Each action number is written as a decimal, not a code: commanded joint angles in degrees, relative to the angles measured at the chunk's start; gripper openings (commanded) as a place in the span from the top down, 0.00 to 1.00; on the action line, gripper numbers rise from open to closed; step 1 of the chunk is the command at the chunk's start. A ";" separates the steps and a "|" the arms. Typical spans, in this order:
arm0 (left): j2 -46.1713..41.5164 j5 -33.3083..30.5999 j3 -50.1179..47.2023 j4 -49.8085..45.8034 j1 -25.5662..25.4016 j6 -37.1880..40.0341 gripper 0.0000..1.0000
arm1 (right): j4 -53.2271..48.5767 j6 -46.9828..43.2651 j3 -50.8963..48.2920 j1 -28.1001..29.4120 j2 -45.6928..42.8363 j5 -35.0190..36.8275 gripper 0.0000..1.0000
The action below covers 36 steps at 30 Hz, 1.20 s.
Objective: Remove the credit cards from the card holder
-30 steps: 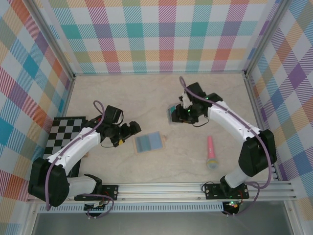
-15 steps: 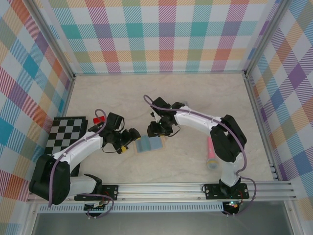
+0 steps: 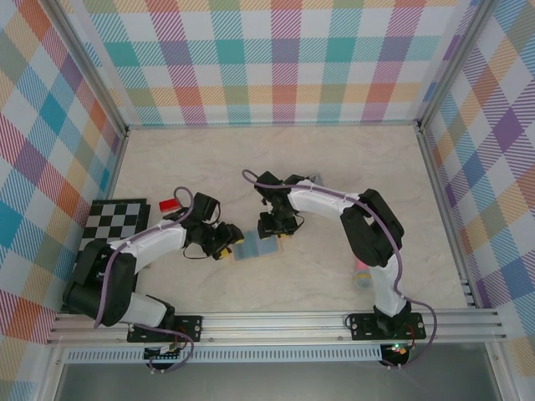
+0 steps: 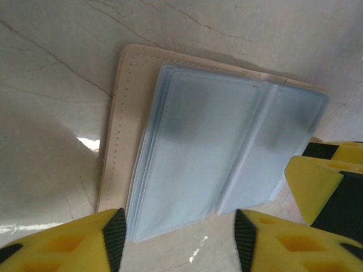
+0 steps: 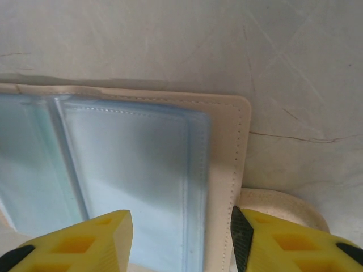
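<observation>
top external: the card holder (image 3: 257,249) lies open on the table (image 3: 351,167), lining up, between the two grippers. the left gripper (image 3: 227,244) is at its left edge, the right gripper (image 3: 274,227) at its far right corner. in both wrist views the yellow fingers (image 4: 62,245) stand apart over the clear sleeves (image 4: 198,153), clamping nothing. a red card (image 3: 167,204) lies well apart from the holder, just beside the checkered board (image 3: 113,225).

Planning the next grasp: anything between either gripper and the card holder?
Nothing visible. The card holder lies open, with the left gripper at its left end and the right gripper at its far right corner. In both wrist views the jaws stand apart right over its sleeves.
</observation>
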 commanded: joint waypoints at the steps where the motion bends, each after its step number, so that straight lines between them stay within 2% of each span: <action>1: 1.95 1.47 2.30 1.82 -1.37 0.70 0.52 | -1.85 0.96 1.07 -0.03 1.22 0.69 0.50; 5: 3.73 -0.35 3.57 0.69 -2.30 2.32 0.57 | -1.82 0.96 0.97 -0.07 1.78 0.41 0.50; 9: 4.21 -1.99 3.83 -0.24 -2.47 2.54 0.57 | -1.64 1.05 0.72 -0.04 1.96 0.11 0.50; 36: 4.84 -6.56 4.84 -4.08 -2.81 5.56 0.44 | -1.20 1.07 -0.17 0.00 2.82 -0.55 0.51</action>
